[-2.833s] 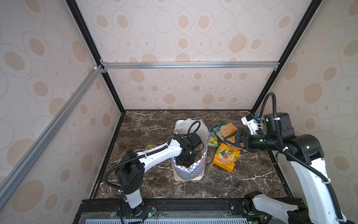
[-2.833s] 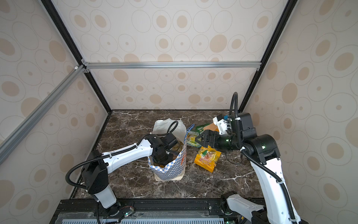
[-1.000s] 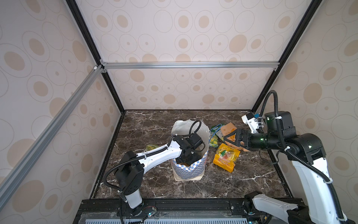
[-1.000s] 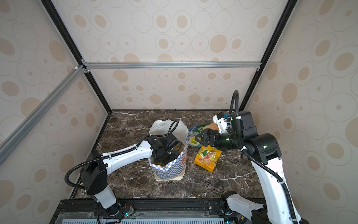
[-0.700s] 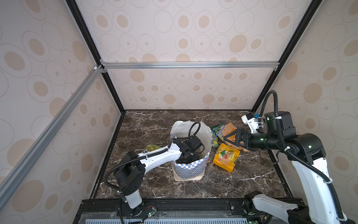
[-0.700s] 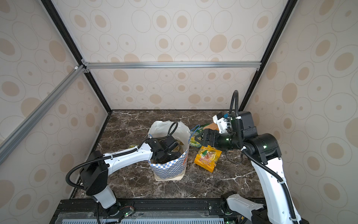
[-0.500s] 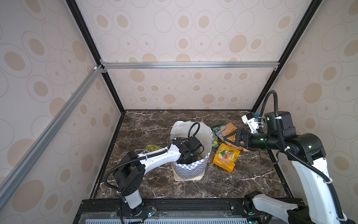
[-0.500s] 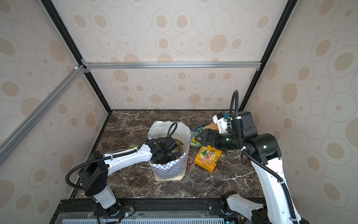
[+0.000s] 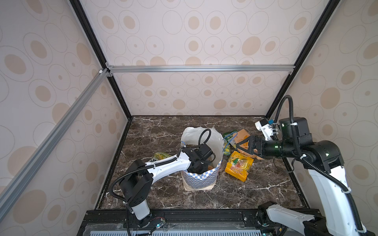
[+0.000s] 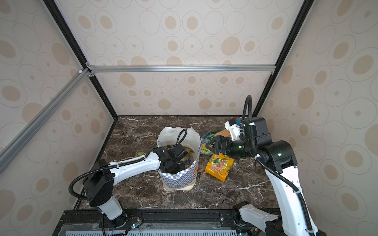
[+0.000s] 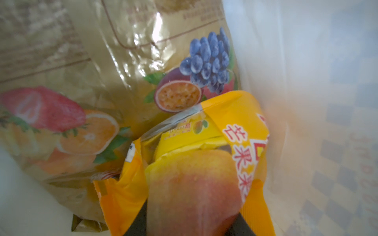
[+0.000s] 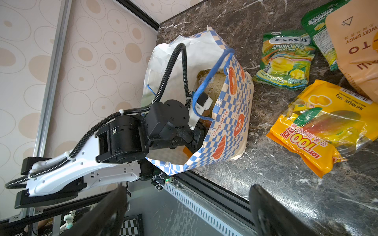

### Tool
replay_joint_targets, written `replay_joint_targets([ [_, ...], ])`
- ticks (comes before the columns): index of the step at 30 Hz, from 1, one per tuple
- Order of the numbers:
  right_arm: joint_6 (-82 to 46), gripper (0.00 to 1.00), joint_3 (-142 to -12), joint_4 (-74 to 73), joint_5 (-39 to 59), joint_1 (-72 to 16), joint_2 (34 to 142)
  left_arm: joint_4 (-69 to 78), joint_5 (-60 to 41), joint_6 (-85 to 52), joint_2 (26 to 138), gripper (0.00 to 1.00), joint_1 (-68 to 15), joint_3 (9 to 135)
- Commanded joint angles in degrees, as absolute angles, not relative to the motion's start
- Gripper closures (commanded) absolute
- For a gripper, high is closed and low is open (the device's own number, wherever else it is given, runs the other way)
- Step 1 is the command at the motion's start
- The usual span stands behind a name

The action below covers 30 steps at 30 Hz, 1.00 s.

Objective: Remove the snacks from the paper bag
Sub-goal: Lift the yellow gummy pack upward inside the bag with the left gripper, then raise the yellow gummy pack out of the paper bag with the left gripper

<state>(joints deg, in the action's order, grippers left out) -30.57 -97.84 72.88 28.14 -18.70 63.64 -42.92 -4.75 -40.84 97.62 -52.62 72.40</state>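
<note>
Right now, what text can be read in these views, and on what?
"FOX'S SPRING TEA OVAL CANDY": green packet.
"LOT 100", "Net Weight: 320g": yellow gummy bag.
"SWEET SPICY": orange-tan chips bag.
"Baguette": paper bag.
"芒果": yellow mango packet inside it.
Golden bag fine print: too blurred.

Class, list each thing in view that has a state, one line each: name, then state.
paper bag, upright, mouth open
left end effector, inside the bag, closed on mango packet
mango packet, in the bag, gripped
golden fruit bag, in the bag
right end effector, open, empty
gummy bag, lying out on the table
green candy packet, out on the table
chips bag, out on the table
</note>
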Motion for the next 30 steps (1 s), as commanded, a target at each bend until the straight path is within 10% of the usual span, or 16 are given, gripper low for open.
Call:
replay_joint_targets([
  [1, -29.5, 0.04, -100.1, 74.3, 26.6, -19.5, 64.2, -49.7, 1.7, -39.8, 98.8, 1.00, -52.8, 73.8],
  [30, -29.6, 0.04, -99.7, 74.0, 26.3, -20.2, 64.2, -52.2, 13.3, -38.9, 90.3, 1.00, -51.9, 93.4],
])
